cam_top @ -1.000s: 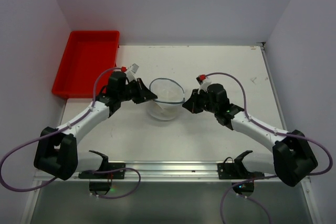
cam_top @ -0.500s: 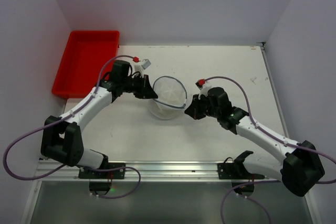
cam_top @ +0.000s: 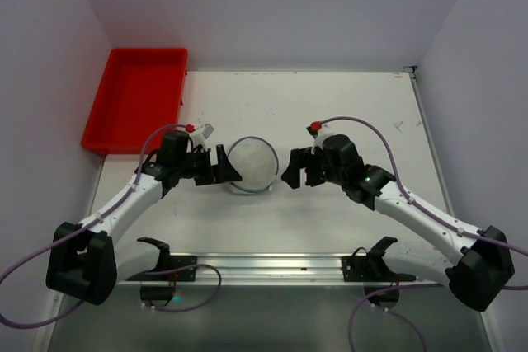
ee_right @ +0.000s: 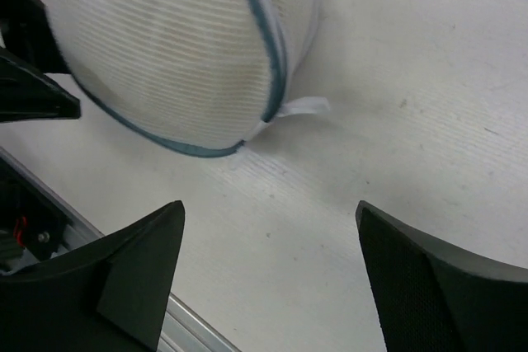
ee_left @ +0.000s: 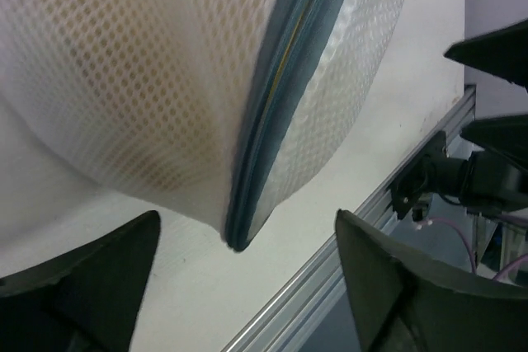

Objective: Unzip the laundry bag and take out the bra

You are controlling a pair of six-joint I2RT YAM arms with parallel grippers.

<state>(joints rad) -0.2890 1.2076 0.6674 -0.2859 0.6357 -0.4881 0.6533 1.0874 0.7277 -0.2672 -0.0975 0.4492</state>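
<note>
The laundry bag [cam_top: 252,164], a drum of white mesh with a dark rim, rests on the table between my two grippers, tipped on its side. My left gripper [cam_top: 224,164] is just left of it, open, touching nothing. In the left wrist view the bag [ee_left: 157,80] fills the top, its dark zip band [ee_left: 276,105] above the open gripper [ee_left: 247,274]. My right gripper [cam_top: 293,169] stands open just right of the bag. The right wrist view shows the bag [ee_right: 165,47] and its white tag [ee_right: 301,107] ahead of the open gripper [ee_right: 268,278]. A beige tint shows through the mesh; the bra I cannot make out.
A red tray [cam_top: 136,109] sits at the back left, partly over the table's edge. A metal rail [cam_top: 272,265] runs along the near edge by the arm bases. White walls close in the left, right and back.
Both grippers were shut on the bag's rim and have opened and let go. The bag has dropped onto the table and tipped over. My left arm has drawn slightly back and lower.
</note>
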